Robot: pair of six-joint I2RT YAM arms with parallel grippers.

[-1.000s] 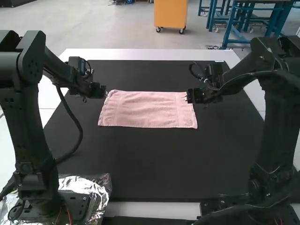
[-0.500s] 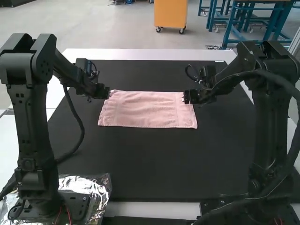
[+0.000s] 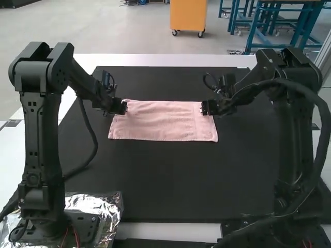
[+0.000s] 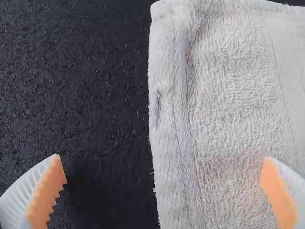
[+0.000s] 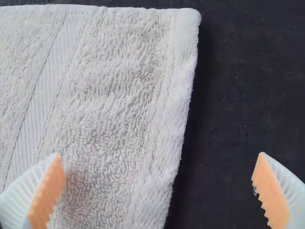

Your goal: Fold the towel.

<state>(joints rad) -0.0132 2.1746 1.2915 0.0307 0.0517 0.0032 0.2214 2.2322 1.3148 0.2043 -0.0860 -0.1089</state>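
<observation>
1. As we look down in the high view, we see the pink towel [image 3: 165, 121] spread on the black mat [image 3: 176, 181], towards its far side, with the long sides running left to right.
2. We find its surface mostly flat, with slight ripples and a woven band near each short end; how many layers lie there, we cannot tell.
3. At the towel's left end, near its far corner, we have the left gripper [image 3: 124, 107].
4. In the left wrist view, we see the left gripper [image 4: 162, 156] with its fingers wide apart, one over the mat and one over the towel, the short edge running between them.
5. At the towel's right end, also near the far corner, we have the right gripper [image 3: 204, 107].
6. In the right wrist view, we see the right gripper [image 5: 159, 154] spread open too, one finger over the towel and the other over the mat, again with the edge between.
7. We see both grippers empty; whether any finger touches the cloth, we cannot tell.
8. Under it all we see the white desk [image 3: 155, 60], with crumpled foil [image 3: 111, 202] around the left arm's [image 3: 39, 139] base.
</observation>
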